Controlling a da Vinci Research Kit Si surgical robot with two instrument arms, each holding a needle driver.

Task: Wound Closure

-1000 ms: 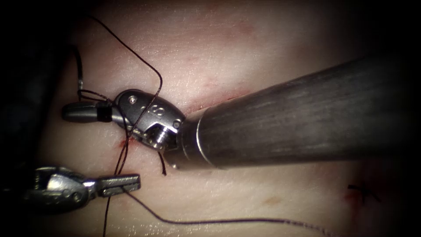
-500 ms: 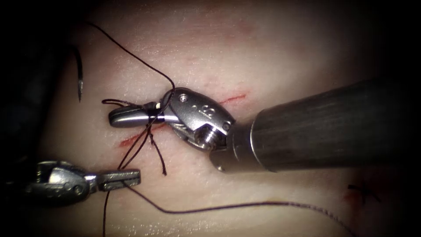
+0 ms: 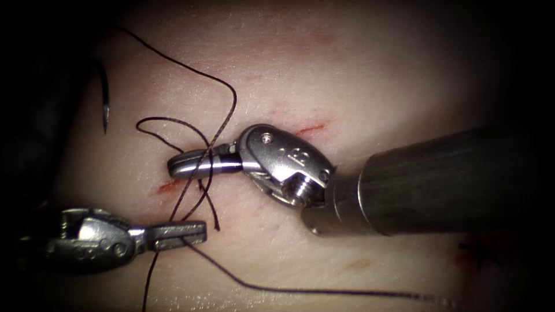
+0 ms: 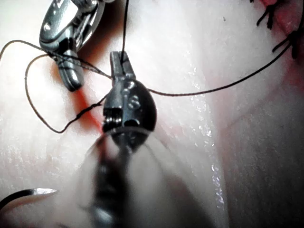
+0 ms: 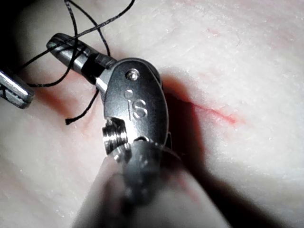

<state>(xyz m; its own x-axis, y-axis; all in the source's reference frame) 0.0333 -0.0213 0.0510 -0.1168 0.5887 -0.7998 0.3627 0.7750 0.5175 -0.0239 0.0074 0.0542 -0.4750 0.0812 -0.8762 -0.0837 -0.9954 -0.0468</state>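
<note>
My right tool (image 3: 191, 163) lies over the cut (image 3: 309, 127) in the tissue (image 3: 347, 69), its jaws shut and pointing left, with thread (image 3: 222, 124) looped around them. The same jaws (image 5: 71, 52) carry those loops in the right wrist view. At the lower left, my left tool (image 3: 179, 234) is shut on the thread, and the left wrist view shows that grip (image 4: 121, 64). A short free tail of thread (image 3: 215, 219) ends between the two tools. The curved needle (image 3: 105, 110) lies loose on the tissue at the far left, held by neither tool.
Red fluid (image 3: 167, 186) marks the cut's left end. A long strand (image 3: 324, 290) runs off to the lower right. An earlier stitch (image 3: 477, 251) sits at the right edge, and knotted stitch ends (image 4: 270, 14) appear in the left wrist view.
My right tool has drawn back to the right along the cut, carrying the thread loops on its jaws. The left tool has shifted slightly right, still gripping the thread.
</note>
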